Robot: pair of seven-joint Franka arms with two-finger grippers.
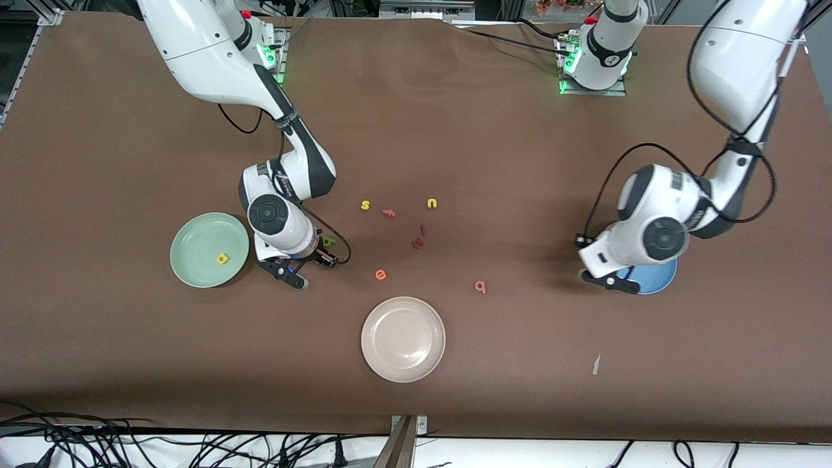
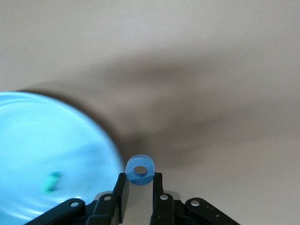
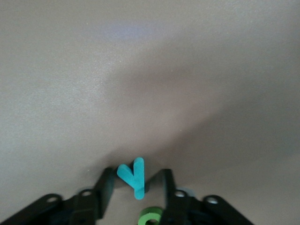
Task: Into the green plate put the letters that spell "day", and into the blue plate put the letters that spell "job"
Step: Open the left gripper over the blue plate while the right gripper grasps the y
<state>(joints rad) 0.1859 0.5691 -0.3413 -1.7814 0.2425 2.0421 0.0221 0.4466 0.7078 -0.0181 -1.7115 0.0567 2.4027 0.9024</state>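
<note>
Fingers [image 2: 121,192] of the left gripper [image 2: 139,194]: clamped on the blue ring "o" [image 2: 140,170], held in the air just beside the rim of the blue plate [image 2: 42,136], toward the left arm's end of the table. A small teal letter [image 2: 51,182] lies in that plate.

Fingers [image 3: 107,187] of the right gripper [image 3: 136,190]: down at the table on either side of the teal "y" [image 3: 133,176]; they are closing but do not pinch it yet. The olive-green letter [image 3: 150,216] lies just beside this gripper.

Green plate [image 1: 195,224]: toward the right arm's end of the table, beside the right gripper; holds one yellow rounded letter [image 1: 222,259].

Salmon-pink "b" [image 1: 480,286]: on the bare table between the two plates, near the beige plate [image 1: 390,364].

Beige plate: nearest the front camera.
</note>
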